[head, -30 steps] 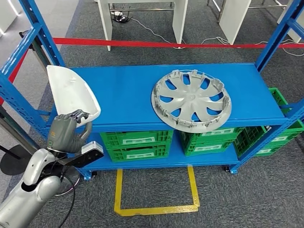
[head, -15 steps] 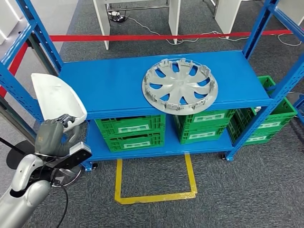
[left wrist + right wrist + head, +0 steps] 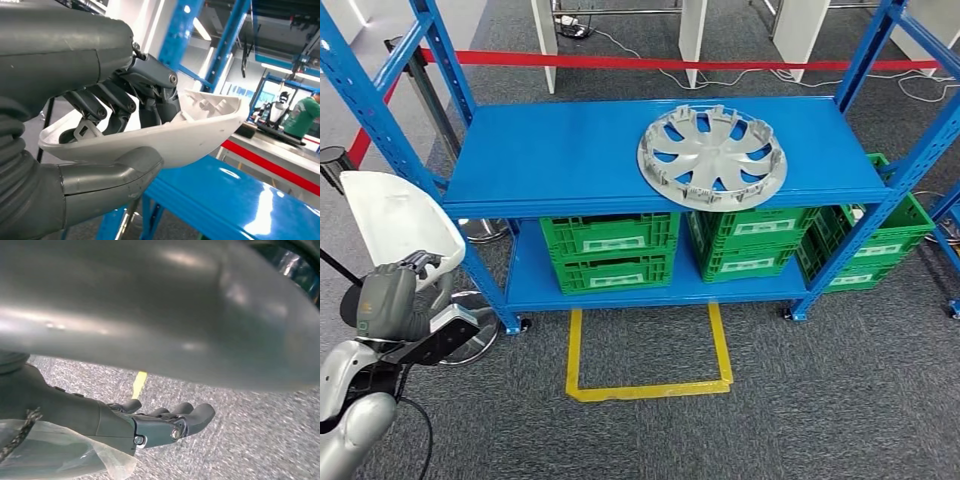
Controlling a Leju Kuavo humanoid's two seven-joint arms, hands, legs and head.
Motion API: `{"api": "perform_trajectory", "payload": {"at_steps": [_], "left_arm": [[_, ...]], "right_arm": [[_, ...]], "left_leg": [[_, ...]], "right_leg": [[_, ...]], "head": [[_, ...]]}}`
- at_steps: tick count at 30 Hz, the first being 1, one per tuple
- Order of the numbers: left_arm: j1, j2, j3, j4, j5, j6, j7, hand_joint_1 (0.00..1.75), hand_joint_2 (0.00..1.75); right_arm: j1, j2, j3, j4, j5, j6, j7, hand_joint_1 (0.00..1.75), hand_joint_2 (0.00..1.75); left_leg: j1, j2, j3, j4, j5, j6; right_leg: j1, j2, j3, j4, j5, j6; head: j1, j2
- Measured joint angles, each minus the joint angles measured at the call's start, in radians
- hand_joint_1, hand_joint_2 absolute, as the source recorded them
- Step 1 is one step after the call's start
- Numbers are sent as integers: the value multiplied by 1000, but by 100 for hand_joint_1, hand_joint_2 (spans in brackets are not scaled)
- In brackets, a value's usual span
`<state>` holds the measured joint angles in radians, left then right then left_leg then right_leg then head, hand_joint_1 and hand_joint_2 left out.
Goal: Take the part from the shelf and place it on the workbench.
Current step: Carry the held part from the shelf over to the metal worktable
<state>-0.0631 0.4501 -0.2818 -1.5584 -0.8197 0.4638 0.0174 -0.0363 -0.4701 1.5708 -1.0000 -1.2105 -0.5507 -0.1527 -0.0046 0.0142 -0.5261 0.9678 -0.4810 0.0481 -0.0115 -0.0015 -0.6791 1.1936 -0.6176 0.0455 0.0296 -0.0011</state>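
1. Low at the robot's left side, the left hand (image 3: 389, 300) clamps on the white part (image 3: 395, 222), thumb under the shell and dark fingers (image 3: 113, 102) hooked over its rim.
2. That part sits off the blue shelf (image 3: 569, 160), out past the shelf's corner post, carried bowl-side up.
3. It looks like thin moulded plastic: light, stiff, probably smooth and slippery, so the rim grip seems the sensible hold.
4. Hanging over grey carpet, the right hand (image 3: 158, 425) holds nothing, fingers loosely apart.
5. On the shelf lies a silver wheel cover (image 3: 712, 156); green crates (image 3: 610, 250) sit below.
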Motion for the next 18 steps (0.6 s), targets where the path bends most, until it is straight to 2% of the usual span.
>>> {"api": "perform_trajectory", "payload": {"at_steps": [1, 2, 3, 4, 5, 6, 7, 8, 9, 10, 11, 12, 13, 15, 16, 17, 18], "left_arm": [[6, 1, 10, -1, -1, 0, -2, 175, 175], [12, 3, 18, -1, -4, 0, -4, 175, 175], [18, 4, 27, -1, -6, 1, -6, 175, 175], [24, 5, 35, -2, -9, 2, -8, 175, 175], [30, 7, 43, -3, -11, 2, -10, 175, 175], [34, 9, 53, -6, -13, 3, -11, 175, 175], [37, 11, 62, -11, -15, 4, -11, 175, 175], [39, 13, 69, -16, -18, 4, -10, 175, 175], [40, 14, 75, -21, -20, 5, -10, 175, 175], [42, 16, 78, -25, -21, 5, -10, 175, 175], [46, 17, 81, -27, -21, 5, -9, 175, 175], [50, 19, 84, -29, -22, 5, -8, 175, 175], [54, 20, 87, -30, -22, 4, -7, 175, 175], [58, 21, 92, -30, -24, 5, -5, 175, 175], [60, 21, 93, -30, -25, 6, -6, 175, 175], [62, 21, 94, -30, -26, 7, -7, 175, 175], [63, 21, 95, -30, -27, 7, -8, 175, 175]], "right_arm": [[-1, 2, 0, 2, 2, 1, 2, 0, 0], [-1, 3, 0, 4, 4, 3, 5, 0, 0], [-1, 5, 0, 7, 6, 5, 7, 0, 0], [-1, 7, 0, 12, 8, 6, 9, 0, 0], [-2, 9, -1, 16, 10, 8, 10, 0, 0], [-2, 10, -1, 19, 13, 8, 11, 0, 0], [-3, 10, -1, 21, 15, 6, 12, 0, 0], [-5, 10, -2, 21, 17, 4, 12, 0, 0], [-6, 11, -2, 21, 19, 2, 13, 0, 0], [-7, 11, -2, 21, 19, 0, 13, 0, 0], [-7, 12, -2, 21, 20, -1, 14, 0, 0], [-6, 13, -2, 21, 20, -2, 15, 0, 0], [-5, 14, -2, 21, 20, -3, 16, 0, 0], [-4, 17, -1, 24, 20, -1, 15, 0, 0], [-4, 19, -1, 28, 20, 1, 14, 0, 0], [-4, 22, -1, 31, 20, 4, 13, 0, 0], [-4, 24, -2, 34, 20, 3, 12, 0, 0]], "left_leg": [[-1, 0, -17, 2, 13, 0], [-2, 0, -34, 4, 25, -1], [-3, 0, -52, 7, 37, -2], [-3, 0, -68, 11, 47, -4], [-4, 0, -83, 16, 56, -8], [-5, 0, -95, 22, 64, -11], [-6, 1, -103, 27, 73, -16], [-6, 1, -110, 30, 83, -20], [-6, 2, -116, 31, 93, -25], [-6, 1, -123, 31, 100, -30], [-5, -2, -131, 36, 92, -35], [-3, -4, -139, 54, 65, -41], [-2, -7, -148, 89, 20, -47], [3, -8, -166, 207, -82, -56], [5, -8, -170, 266, -107, -59], [6, -8, -165, 306, -106, -61], [8, -8, -147, 312, -84, -62]], "right_leg": [[0, 0, -2, 52, -17, 3], [0, 0, 7, 82, -6, 4], [0, 0, 27, 85, 26, 4], [0, 0, 65, 53, 61, 2], [0, 0, 116, -6, 82, -1], [1, 0, 176, -86, 83, -4], [3, 1, 225, -159, 71, -8], [5, 1, 255, -210, 55, -11], [7, 2, 266, -239, 45, -14], [5, 1, 261, -248, 45, -19], [4, 0, 253, -251, 50, -26], [2, -2, 243, -254, 57, -35], [0, -4, 235, -255, 67, -44], [2, -6, 211, -247, 86, -53], [3, -7, 197, -240, 95, -53], [3, -7, 178, -231, 103, -52], [3, -7, 158, -221, 110, -51]], "head": [[0, 0], [0, 0], [0, 0], [0, 0], [0, 0], [0, 0], [-1, 0], [-2, 0], [-2, 0], [-2, 0], [-3, 0], [-5, 0], [-8, 0], [-11, 0], [-12, 0], [-12, 0], [-12, 0]]}}
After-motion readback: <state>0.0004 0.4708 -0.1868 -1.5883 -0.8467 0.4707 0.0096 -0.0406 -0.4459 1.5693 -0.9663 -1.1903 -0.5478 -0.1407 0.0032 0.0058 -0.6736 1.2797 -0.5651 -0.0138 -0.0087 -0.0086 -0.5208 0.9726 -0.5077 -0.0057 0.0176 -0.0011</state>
